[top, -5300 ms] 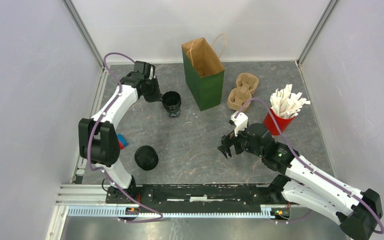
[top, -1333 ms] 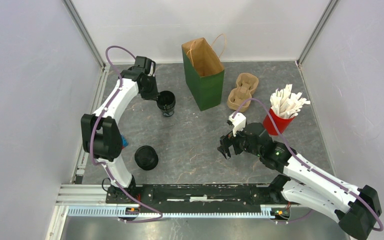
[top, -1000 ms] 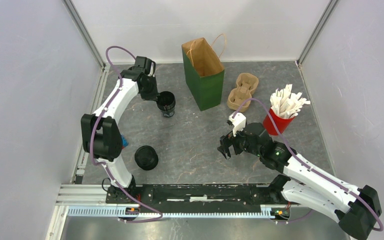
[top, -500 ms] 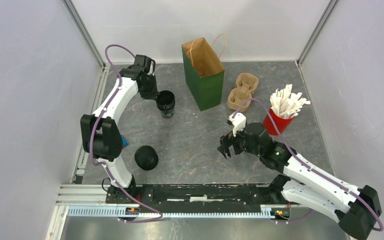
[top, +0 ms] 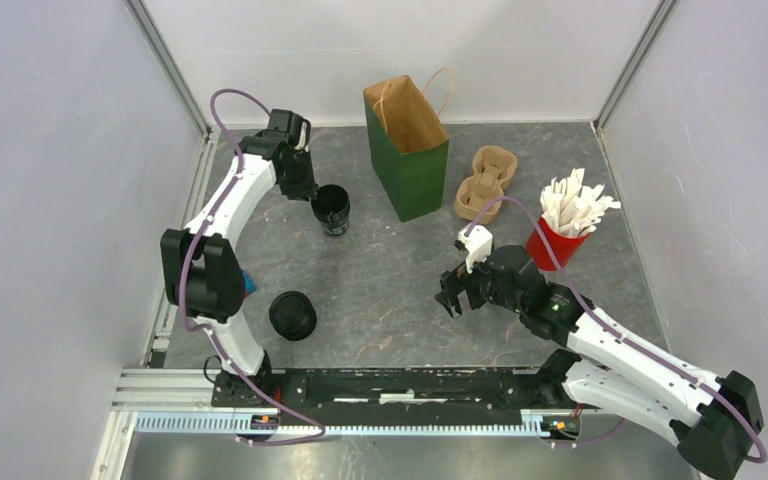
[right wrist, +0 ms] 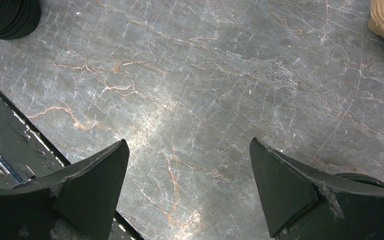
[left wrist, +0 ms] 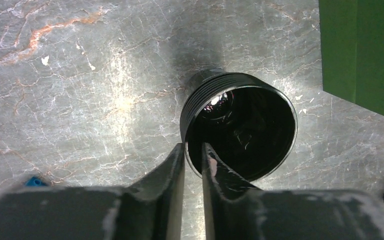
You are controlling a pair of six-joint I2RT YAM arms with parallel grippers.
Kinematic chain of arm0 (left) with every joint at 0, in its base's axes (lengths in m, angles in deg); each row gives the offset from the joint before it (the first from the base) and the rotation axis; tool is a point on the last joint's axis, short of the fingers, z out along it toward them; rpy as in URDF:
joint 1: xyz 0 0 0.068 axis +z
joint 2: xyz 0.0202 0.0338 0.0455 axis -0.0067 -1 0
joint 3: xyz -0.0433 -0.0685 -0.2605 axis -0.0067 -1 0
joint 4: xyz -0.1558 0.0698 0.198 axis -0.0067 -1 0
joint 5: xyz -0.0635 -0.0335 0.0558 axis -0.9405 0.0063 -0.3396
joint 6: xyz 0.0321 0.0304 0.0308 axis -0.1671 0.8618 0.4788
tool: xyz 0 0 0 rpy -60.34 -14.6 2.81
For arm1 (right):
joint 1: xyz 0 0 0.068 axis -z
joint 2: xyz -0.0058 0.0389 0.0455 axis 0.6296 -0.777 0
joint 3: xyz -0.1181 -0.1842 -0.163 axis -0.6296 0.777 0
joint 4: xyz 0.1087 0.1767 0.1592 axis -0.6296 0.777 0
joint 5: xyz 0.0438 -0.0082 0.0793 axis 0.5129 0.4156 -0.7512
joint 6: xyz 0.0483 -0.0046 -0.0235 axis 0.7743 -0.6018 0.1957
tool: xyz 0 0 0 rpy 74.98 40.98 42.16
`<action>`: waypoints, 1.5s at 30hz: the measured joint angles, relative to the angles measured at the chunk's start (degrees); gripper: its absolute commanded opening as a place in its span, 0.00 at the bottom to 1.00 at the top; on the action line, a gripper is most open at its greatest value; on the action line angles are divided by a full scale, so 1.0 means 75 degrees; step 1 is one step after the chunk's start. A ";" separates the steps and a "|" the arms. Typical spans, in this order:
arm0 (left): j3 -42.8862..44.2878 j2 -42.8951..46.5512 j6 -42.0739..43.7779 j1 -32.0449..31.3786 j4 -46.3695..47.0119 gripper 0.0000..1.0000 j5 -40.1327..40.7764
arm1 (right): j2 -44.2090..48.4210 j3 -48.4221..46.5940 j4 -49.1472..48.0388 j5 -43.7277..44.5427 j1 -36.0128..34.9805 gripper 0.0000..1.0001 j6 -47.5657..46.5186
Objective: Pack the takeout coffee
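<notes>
Black and ridged, an open-topped cup [left wrist: 240,130] is being straddled at its near rim by the left gripper [left wrist: 192,146]. One finger is being kept outside the wall and the other just inside, with only a narrow gap between them. Whether the rim is being pinched cannot be told. The green paper bag [left wrist: 365,55] is being shown beyond those fingers, to their right. The right gripper [right wrist: 188,142] is being held wide apart above the table [right wrist: 205,75], nothing between its fingers. A stack of black lids [right wrist: 2,17] is being seen well ahead, to their left.
</notes>
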 measured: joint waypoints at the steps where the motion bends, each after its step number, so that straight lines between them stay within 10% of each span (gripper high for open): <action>1: 0.0009 0.0000 0.0000 0.0000 -0.0009 0.28 0.0003 | 0.0009 0.0000 0.0000 0.0000 0.0000 0.98 0.0000; 26: 0.0755 -0.0612 0.0289 -0.0020 -0.0662 0.26 0.0376 | 0.0015 0.0012 -0.0003 0.0000 0.0000 0.98 0.0003; 34: 0.0758 -0.0627 0.0425 -0.0090 -0.0726 0.02 0.0370 | 0.0015 0.0032 -0.0012 0.0000 0.0000 0.98 0.0003; 45: 0.0772 -0.0627 0.0460 -0.0122 -0.0752 0.02 0.0370 | 0.0015 0.0070 -0.0012 0.0000 0.0000 0.98 0.0000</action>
